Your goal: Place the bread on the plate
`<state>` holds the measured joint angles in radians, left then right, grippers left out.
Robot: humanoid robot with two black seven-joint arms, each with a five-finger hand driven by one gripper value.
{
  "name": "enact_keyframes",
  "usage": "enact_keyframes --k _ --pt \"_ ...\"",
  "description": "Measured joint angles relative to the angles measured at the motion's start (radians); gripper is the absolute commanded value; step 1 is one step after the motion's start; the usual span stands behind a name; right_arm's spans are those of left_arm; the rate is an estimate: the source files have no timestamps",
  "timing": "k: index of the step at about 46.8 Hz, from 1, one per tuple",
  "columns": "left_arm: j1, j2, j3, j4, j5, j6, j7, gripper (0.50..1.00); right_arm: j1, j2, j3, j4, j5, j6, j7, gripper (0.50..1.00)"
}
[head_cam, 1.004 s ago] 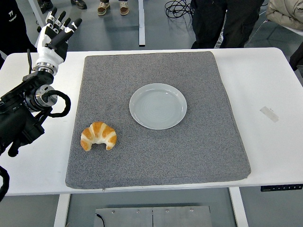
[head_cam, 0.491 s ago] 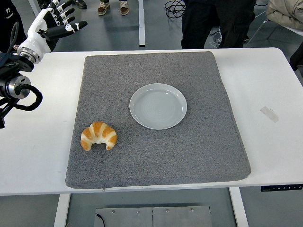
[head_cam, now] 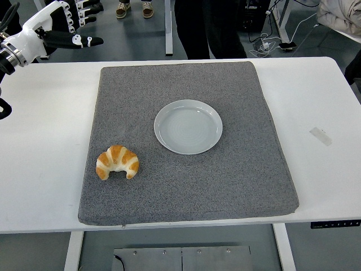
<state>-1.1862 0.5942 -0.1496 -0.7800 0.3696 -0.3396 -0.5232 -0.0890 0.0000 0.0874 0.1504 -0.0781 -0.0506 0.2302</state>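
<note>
A golden croissant lies on the grey mat near its front left corner. A pale grey plate sits empty at the mat's middle, to the right of the bread and farther back. My left hand is raised at the top left corner, high above the table's far left edge and well away from the croissant. Its white and black fingers are spread and hold nothing. The right arm does not show.
The white table extends to both sides of the mat. A small strip of tape lies on it at the right. A person's legs stand just behind the far edge; cables lie on the floor at top right.
My left arm has lifted and pulled back toward the top left corner, much of it now out of view. The person behind the table has shifted left. Croissant and plate have not moved.
</note>
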Motion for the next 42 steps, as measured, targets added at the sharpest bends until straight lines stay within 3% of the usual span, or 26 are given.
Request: enact_keyframes --k 9,17,31,42 --pt "-0.009 0.081 0.009 -0.155 0.142 0.022 0.009 0.981 0.0 0.0 0.0 0.0 0.0 0.0 0.0 1.0" --pt "0.004 0.143 0.025 -0.3 0.237 0.154 0.015 0.983 0.0 0.0 0.0 0.0 0.0 0.0 0.0 1.0" --pt "-0.021 0.228 0.208 -0.53 0.263 0.382 0.02 0.983 0.0 0.0 0.0 0.0 0.0 0.0 0.0 1.0" --pt "-0.026 0.248 0.29 -0.576 0.277 0.469 0.049 0.983 0.0 0.0 0.0 0.0 0.0 0.0 0.0 1.0"
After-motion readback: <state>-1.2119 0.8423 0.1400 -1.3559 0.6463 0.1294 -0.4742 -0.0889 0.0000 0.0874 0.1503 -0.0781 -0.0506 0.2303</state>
